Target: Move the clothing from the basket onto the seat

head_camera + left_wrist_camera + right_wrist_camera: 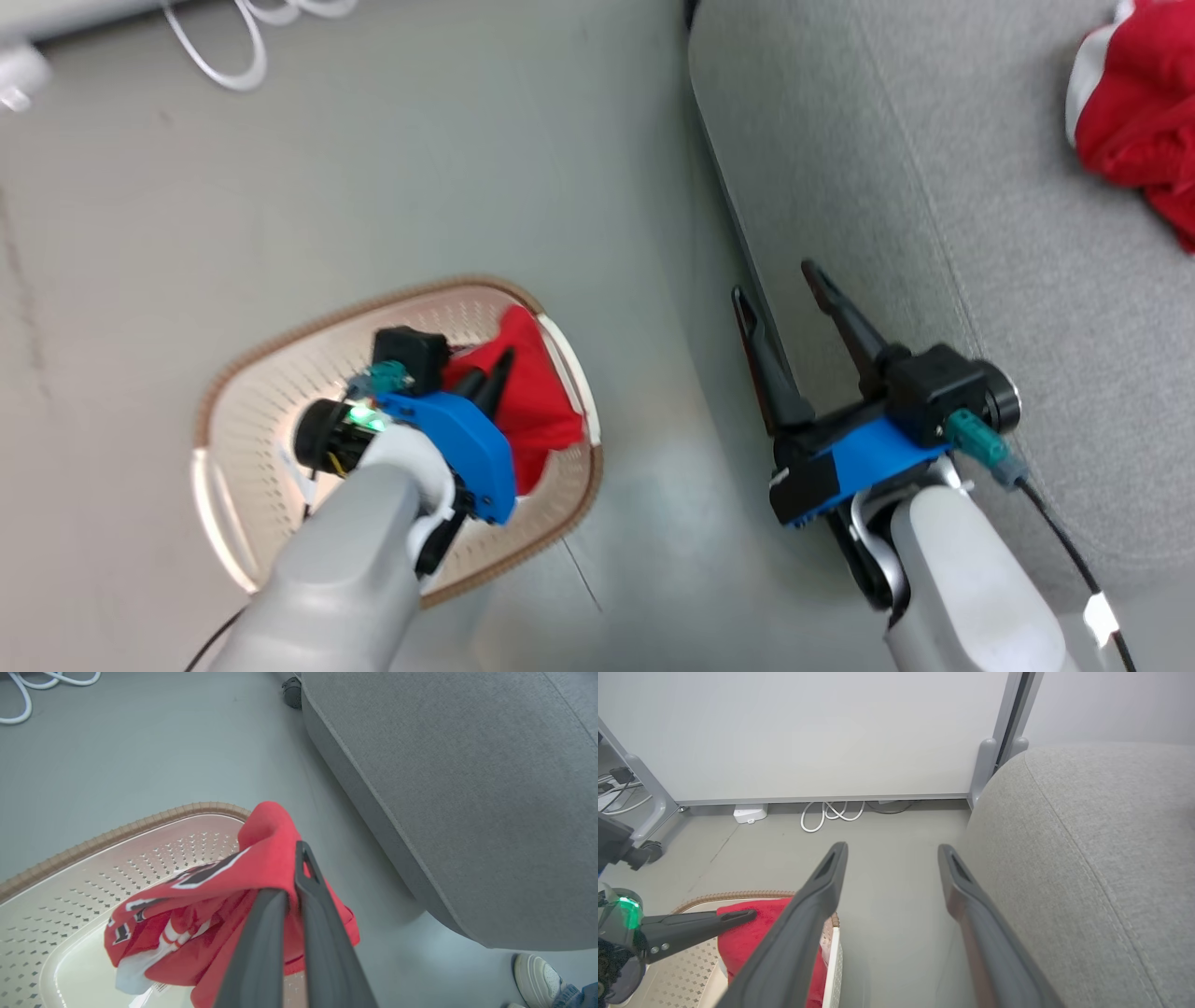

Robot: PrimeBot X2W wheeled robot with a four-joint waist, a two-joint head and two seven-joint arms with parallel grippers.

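My left gripper point(495, 369) is shut on a red garment point(532, 392) with white trim and a black number patch, holding it up over the cream basket point(280, 392). In the left wrist view the red garment point(210, 905) drapes from the closed fingers point(308, 891) above the basket point(93, 868). My right gripper point(780, 280) stands open with nothing between its fingers, at the left edge of the grey seat point(934, 187). Another red and white garment point(1134, 112) lies on the seat at the far right. The right wrist view shows the open right gripper point(892, 851), the seat point(1087, 858) and the held garment point(752, 942).
White cables point(243, 37) lie on the grey floor by the wall. A person's white shoe point(537, 980) stands beside the seat's corner. A castor foot point(292, 690) sits under the seat's far end. Bare floor separates basket and seat.
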